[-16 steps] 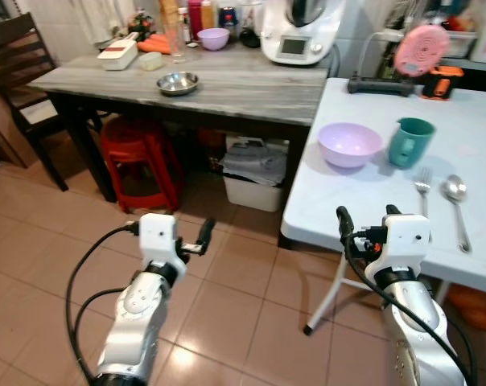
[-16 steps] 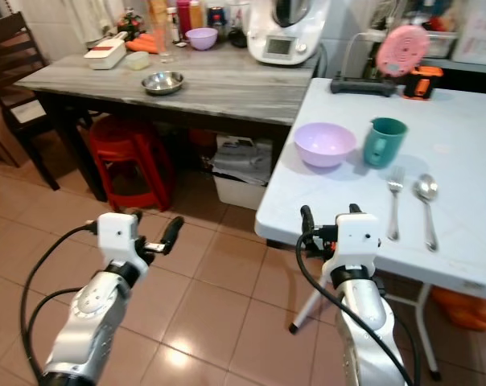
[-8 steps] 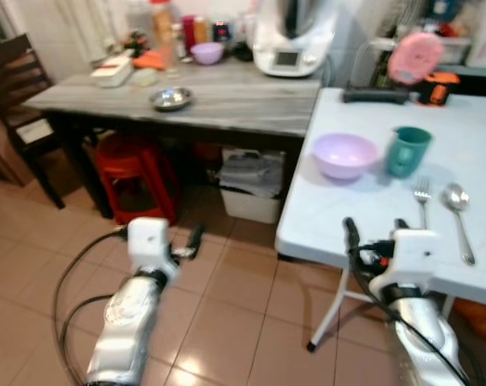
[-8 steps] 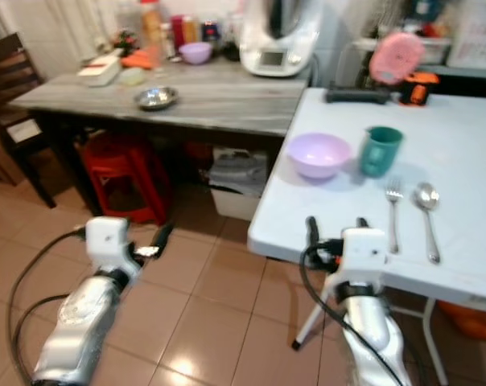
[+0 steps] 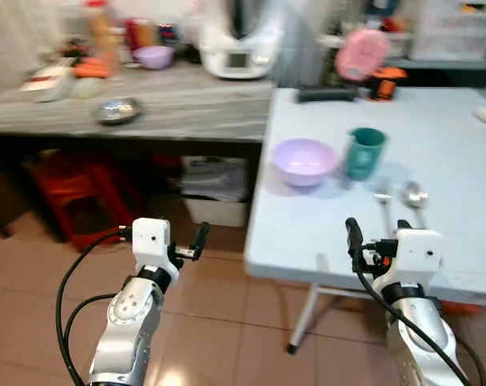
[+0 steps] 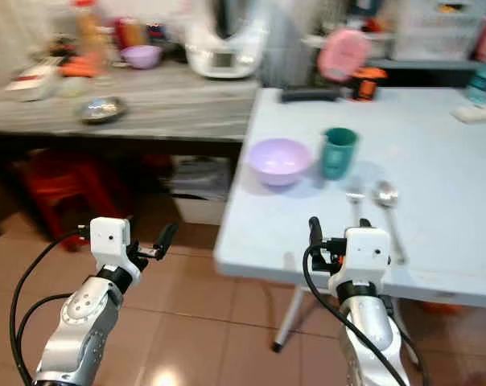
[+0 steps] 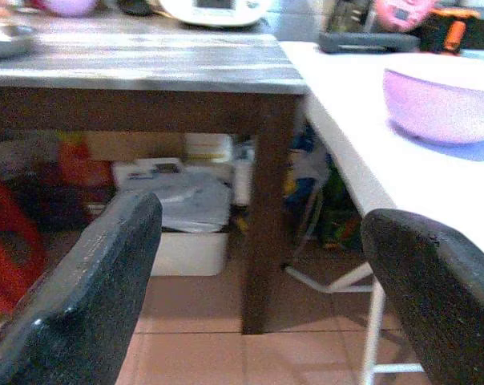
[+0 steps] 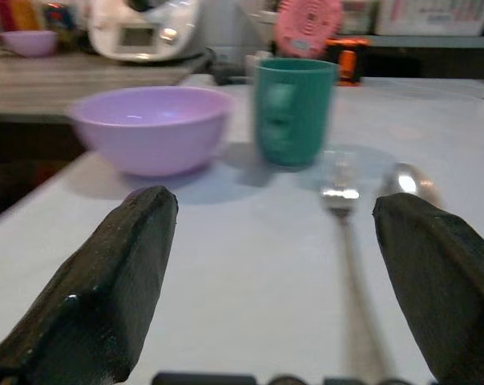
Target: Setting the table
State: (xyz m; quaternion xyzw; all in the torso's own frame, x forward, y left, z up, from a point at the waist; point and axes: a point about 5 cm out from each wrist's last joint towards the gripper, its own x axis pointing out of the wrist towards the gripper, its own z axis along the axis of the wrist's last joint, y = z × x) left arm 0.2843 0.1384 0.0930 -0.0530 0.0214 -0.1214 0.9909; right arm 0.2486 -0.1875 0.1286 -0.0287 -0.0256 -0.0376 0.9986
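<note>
Lilac plastic, the bowl (image 5: 304,160) sits near the left edge of the white folding table (image 5: 452,173), with the teal cup (image 5: 364,152) just beside it on the right and the fork (image 5: 383,201) and spoon (image 5: 413,199) lying side by side in front of the cup. The right gripper (image 8: 286,281) hovers at the table's near edge, fingers spread wide and empty, facing the fork. The left gripper (image 7: 258,281), also wide open and empty, hangs over the tiled floor (image 5: 219,322) left of the table, facing the grey wooden side table (image 5: 170,108) with its steel dish (image 5: 117,109).

A lilac bowl (image 5: 304,161) sits beside a teal cup (image 5: 364,153) on the white table (image 5: 436,145).
</note>
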